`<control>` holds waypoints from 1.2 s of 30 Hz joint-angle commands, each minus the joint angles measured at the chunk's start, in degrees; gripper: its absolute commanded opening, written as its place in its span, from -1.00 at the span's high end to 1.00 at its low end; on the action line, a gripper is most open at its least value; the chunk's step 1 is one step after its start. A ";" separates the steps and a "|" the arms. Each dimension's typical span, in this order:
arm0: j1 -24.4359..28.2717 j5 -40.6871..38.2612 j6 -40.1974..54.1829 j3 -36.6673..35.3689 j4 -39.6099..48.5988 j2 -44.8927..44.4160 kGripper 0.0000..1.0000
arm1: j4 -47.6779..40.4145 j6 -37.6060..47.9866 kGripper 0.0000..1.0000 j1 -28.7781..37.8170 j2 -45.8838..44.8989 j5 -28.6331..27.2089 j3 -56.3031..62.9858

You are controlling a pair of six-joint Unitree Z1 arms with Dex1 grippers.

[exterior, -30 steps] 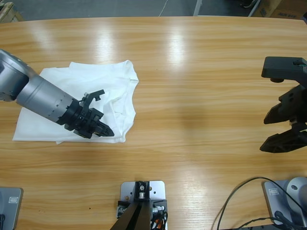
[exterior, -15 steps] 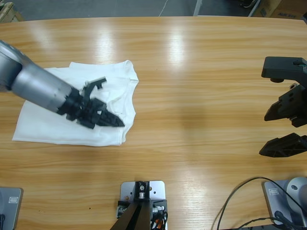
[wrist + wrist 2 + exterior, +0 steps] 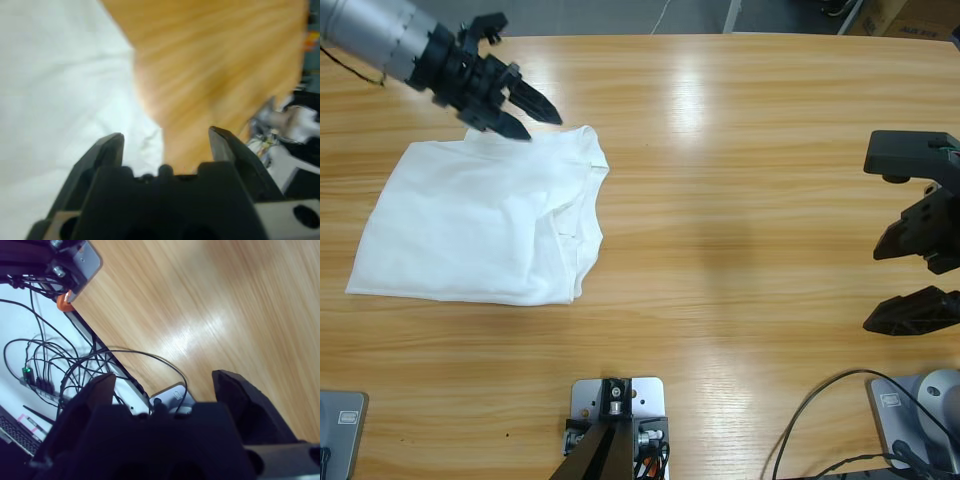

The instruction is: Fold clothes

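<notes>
High view: white T-shirt (image 3: 480, 222) lies folded into a rough rectangle on the left part of the wooden table (image 3: 740, 170), flat, w/ a thicker fold ridge along its right side. Left gripper (image 3: 525, 115) comes in from the upper left corner on a silver arm, jaws parted w/ nothing between them, tips over the shirt's top edge near its upper right corner; can't tell if they touch the cloth. Right gripper (image 3: 920, 280) at the right edge, well apart from the shirt, jaws spread wide, nothing in them, over bare wood.

Left wrist view: left gripper (image 3: 167, 142) jaws apart, empty. White shirt (image 3: 60, 100) fills the left side, table (image 3: 215, 65) the right; cloth edge runs diagonally between them.

Right wrist view: right gripper (image 3: 162, 382) jaws wide apart, empty. Table (image 3: 210, 305) edge crosses diagonally; beyond it black cables (image 3: 75, 365) and a grey rig plate (image 3: 82, 260).
</notes>
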 commanded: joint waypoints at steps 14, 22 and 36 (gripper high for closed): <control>-15.70 30.21 3.11 -42.89 36.45 27.76 -0.87 | -0.24 -0.16 -0.57 0.58 -1.00 -0.58 4.45; -16.27 33.95 3.11 -45.80 37.72 31.84 -0.84 | -0.64 -0.16 -0.57 0.57 -1.79 -0.58 6.28; -18.29 35.66 3.02 -46.42 38.44 37.18 -0.83 | -1.82 -0.37 -0.58 0.30 -0.21 -0.58 6.88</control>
